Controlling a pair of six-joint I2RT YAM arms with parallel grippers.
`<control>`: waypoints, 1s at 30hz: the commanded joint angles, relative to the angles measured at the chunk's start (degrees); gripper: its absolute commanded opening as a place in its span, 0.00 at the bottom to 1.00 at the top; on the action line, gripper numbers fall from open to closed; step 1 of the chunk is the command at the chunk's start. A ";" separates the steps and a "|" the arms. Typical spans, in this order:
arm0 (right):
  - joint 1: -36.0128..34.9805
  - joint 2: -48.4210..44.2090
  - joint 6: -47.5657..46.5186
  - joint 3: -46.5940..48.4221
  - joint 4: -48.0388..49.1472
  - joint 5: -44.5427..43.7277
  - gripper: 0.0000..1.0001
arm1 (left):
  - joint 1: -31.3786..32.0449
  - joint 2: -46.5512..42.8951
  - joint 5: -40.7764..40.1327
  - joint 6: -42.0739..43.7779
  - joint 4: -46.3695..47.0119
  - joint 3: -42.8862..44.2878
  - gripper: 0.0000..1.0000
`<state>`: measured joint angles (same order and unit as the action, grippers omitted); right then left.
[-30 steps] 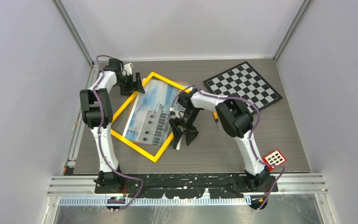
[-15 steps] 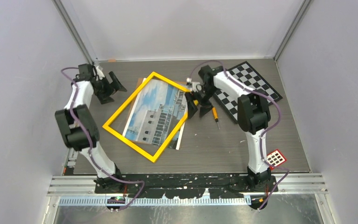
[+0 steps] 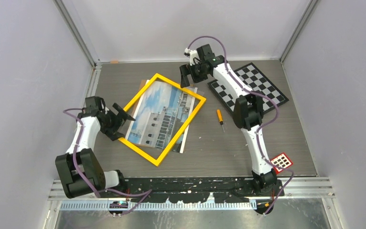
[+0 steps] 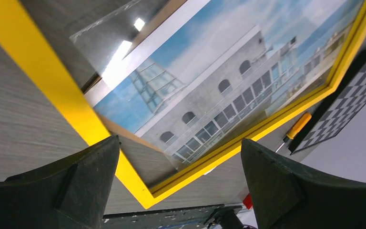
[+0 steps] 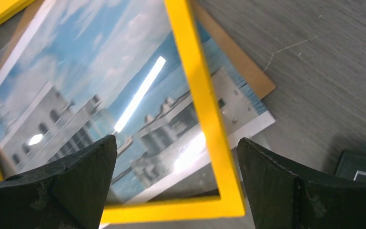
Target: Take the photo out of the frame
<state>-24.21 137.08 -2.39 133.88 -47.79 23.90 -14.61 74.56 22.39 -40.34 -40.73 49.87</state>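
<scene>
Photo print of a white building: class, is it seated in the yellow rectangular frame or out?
Out: the building photo print lies loose, its corner poking past the yellow rectangular frame lying askew over it.

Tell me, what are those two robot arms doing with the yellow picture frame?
They are working on getting the photo out of the frame. The yellow frame lies flat on the table, crooked on top of the photo, so a corner of the photo pokes out from under it. The left claw is by the frame's near-left corner and the right claw is by its far corner. Both claws are open and holding nothing.
</scene>
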 commanded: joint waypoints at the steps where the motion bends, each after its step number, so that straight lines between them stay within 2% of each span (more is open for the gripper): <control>1: 0.03 3.79 2.99 2.71 12.42 -5.04 1.00 | -0.24 -3.45 -1.19 -3.07 -1.06 -4.66 1.00; 9: -0.04 13.74 11.27 10.89 23.81 -7.79 1.00 | -0.19 -5.78 0.19 -4.53 0.46 -11.09 1.00; 15: -0.15 18.19 11.65 13.04 28.12 -7.65 1.00 | -0.24 -8.36 1.27 -6.18 3.23 -17.41 1.00; 19: -0.28 20.39 11.60 13.50 25.30 -5.67 0.99 | -0.03 -9.13 1.16 -8.31 7.28 -20.62 1.00; 30: -0.15 18.77 12.53 7.39 11.00 1.53 0.86 | 4.42 -2.13 -1.15 -12.27 21.46 -24.02 1.00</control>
<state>-24.18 157.21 9.43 144.86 -25.78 20.97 -11.44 68.45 25.54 -51.96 -29.39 28.77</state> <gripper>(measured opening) 0.884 0.996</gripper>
